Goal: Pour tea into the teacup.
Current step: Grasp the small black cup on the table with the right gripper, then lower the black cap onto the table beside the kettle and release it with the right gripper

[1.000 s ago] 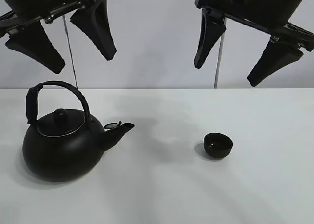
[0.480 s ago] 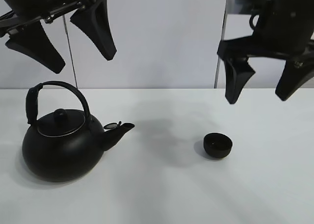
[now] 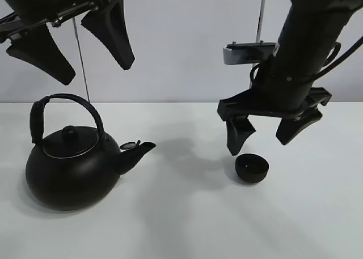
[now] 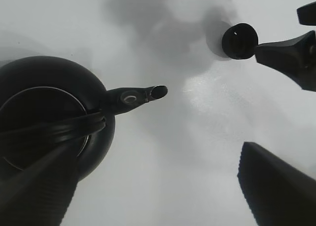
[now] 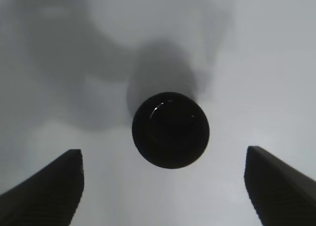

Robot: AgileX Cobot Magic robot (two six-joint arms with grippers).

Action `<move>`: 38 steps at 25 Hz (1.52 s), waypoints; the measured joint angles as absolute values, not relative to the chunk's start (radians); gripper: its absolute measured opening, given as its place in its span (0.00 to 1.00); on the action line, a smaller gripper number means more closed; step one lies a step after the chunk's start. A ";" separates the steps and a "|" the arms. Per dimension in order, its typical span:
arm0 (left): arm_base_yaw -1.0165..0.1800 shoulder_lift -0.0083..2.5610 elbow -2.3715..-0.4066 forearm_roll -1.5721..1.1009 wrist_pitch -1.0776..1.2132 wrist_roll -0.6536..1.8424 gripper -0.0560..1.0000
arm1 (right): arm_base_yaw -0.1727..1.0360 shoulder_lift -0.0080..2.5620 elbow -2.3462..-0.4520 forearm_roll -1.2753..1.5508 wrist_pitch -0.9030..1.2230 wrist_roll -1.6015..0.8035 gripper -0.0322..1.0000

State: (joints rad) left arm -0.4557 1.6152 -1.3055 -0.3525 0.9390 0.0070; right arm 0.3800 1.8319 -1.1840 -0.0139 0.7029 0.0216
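Observation:
The small matte black teacup [image 3: 252,168] stands upright on the white table, right of centre. It also shows in the right wrist view [image 5: 170,129] and the left wrist view [image 4: 239,40]. My right gripper [image 3: 266,135] is open and empty, hanging just above the cup with one finger on each side. The big black kettle [image 3: 71,162] stands at the left, spout pointing right toward the cup; it also shows in the left wrist view [image 4: 49,117]. My left gripper [image 3: 71,52] is open and empty, high above the kettle.
The white table [image 3: 181,225] meets a pale back wall. Two thin vertical rods [image 3: 82,60] stand behind the table. Bare table lies between the kettle's spout [image 3: 142,148] and the cup.
My right gripper has come down from high at the right and moved left, now straddling the space just above the teacup. The left gripper, kettle and cup have not moved.

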 joint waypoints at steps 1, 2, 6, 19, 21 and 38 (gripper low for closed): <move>-0.456 1.615 -1.306 -0.353 0.939 0.007 0.65 | 0.386 1.845 -1.184 -0.017 0.700 0.022 0.62; -0.456 1.615 -1.306 -0.353 0.939 0.007 0.65 | 0.389 1.858 -1.184 -0.019 0.698 0.026 0.62; -0.456 1.615 -1.306 -0.353 0.939 0.007 0.65 | 0.389 1.893 -1.184 -0.046 0.695 0.033 0.62; -0.456 1.615 -1.306 -0.353 0.919 0.007 0.65 | 0.389 1.971 -1.184 -0.064 0.651 0.051 0.62; -0.456 1.615 -1.306 -0.353 0.919 0.007 0.65 | 0.389 1.980 -1.184 -0.064 0.644 0.051 0.60; -0.456 1.615 -1.306 -0.353 0.919 0.007 0.65 | 0.389 1.941 -1.184 -0.072 0.612 0.020 0.42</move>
State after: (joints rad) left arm -0.4557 1.6152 -1.3055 -0.3525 0.9190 0.0070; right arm 0.3887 1.9408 -1.1840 -0.0718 0.6125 0.0196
